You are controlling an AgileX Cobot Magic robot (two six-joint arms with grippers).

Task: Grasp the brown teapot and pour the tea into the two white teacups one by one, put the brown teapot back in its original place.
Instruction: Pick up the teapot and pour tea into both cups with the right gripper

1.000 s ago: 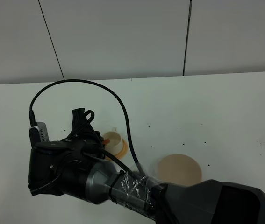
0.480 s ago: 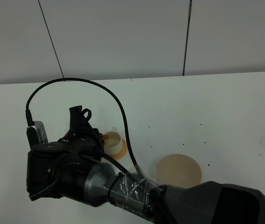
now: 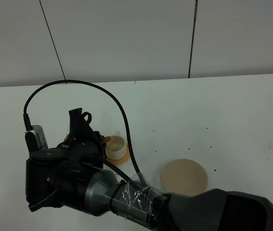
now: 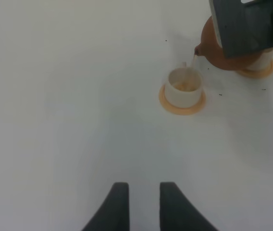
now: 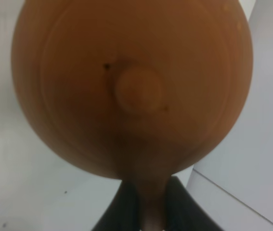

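The brown teapot [image 5: 131, 86] fills the right wrist view, lid knob toward the camera, and my right gripper [image 5: 146, 195] is shut on its handle. From the left wrist view the teapot [image 4: 218, 50] hangs tilted, and a thin stream runs from its spout into a white teacup [image 4: 184, 86] on an orange coaster [image 4: 182, 105]. The second teacup [image 4: 264, 60] shows only partly behind the pot. My left gripper [image 4: 141, 202] hovers open and empty over bare table. The exterior view shows one teacup [image 3: 116, 147]; my right arm [image 3: 78, 178] hides the teapot. The beige mat [image 3: 184, 176] lies bare.
A second orange coaster [image 4: 256, 73] lies under the far cup. A black cable [image 3: 122, 115] arcs above the right arm. The white table [image 3: 232, 110] runs back to a pale panelled wall [image 3: 126, 38].
In the exterior view the right arm's wrist has drifted slightly left, uncovering more of the teacup. The cable arc has followed it.
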